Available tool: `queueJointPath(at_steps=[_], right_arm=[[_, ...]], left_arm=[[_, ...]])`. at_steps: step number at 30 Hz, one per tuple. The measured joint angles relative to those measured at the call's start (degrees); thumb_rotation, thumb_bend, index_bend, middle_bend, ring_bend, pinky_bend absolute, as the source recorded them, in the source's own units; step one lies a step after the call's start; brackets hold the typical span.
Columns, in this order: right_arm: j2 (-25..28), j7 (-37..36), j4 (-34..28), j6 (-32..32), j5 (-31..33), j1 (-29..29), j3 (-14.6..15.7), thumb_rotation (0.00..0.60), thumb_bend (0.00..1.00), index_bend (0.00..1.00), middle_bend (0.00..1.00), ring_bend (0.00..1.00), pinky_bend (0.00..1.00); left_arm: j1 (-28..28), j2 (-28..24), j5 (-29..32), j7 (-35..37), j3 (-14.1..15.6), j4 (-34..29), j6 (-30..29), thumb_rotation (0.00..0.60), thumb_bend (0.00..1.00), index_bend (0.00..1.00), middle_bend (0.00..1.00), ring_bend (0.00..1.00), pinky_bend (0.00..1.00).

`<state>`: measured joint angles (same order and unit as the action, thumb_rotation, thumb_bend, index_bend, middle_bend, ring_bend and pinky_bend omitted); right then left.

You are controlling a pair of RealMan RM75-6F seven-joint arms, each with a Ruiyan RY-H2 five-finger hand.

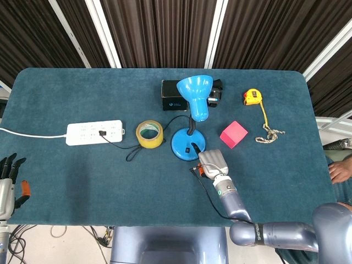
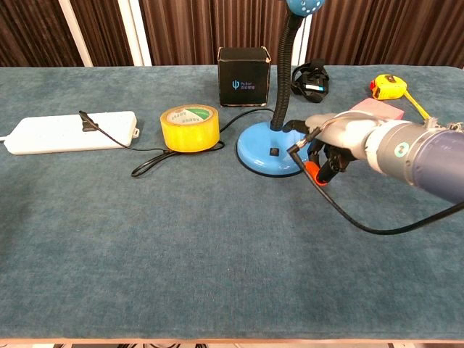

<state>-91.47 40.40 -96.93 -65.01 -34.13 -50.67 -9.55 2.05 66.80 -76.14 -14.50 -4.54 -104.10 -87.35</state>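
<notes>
Fingers of the right hand (image 2: 335, 145) curled in, grasping nothing, hovered just beside the blue lamp (image 1: 188, 146) base, while the left hand (image 1: 8, 181) lay released, far off at the bench (image 1: 82, 176) edge.

Right hand (image 2: 330, 148) showing a grey shell with an orange fingertip pad; black cable trailing off it; silver-grey forearm bearing a green-ringed round marking; left hand (image 1: 7, 184) showing black fingers (image 1: 12, 164).

Teal table (image 1: 66, 170); power strip (image 1: 94, 132), tape roll (image 1: 149, 133), blue lamp (image 1: 188, 145), black box (image 1: 171, 97), pink block (image 1: 234, 134), tape measure (image 1: 252, 97)
</notes>
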Motion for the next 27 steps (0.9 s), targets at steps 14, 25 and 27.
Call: queueJointPath(at_steps=[14,25,27], right_arm=[[20.41,-2.26,-19.59,-7.76,-9.31,8.84,4.88,0.6,0.35,0.0,0.14,0.18,1.0],[26.84,-15.34,-13.43,-26.13,-44.05,27.69,18.27,0.6,0.25,0.0,0.01,0.02,0.0],[27.19,-17.86,-10.77,-29.59,-46.71,31.58,20.25,0.6,0.24,0.0,0.0,0.02,0.0]], left_arm=[[-0.06,0.31,-0.02,-0.68,0.01,-0.05,-0.35,0.6,0.64,0.14,0.02,0.0,0.0],[-0.1,0.59,-0.26,-1.38,0.02,-0.19,-0.72,0.6,0.64,0.14,0.02,0.0,0.0],[-0.11,0.59,-0.24,-1.39,0.02,-0.2,-0.75,0.6,0.64,0.14,0.02,0.0,0.0]])
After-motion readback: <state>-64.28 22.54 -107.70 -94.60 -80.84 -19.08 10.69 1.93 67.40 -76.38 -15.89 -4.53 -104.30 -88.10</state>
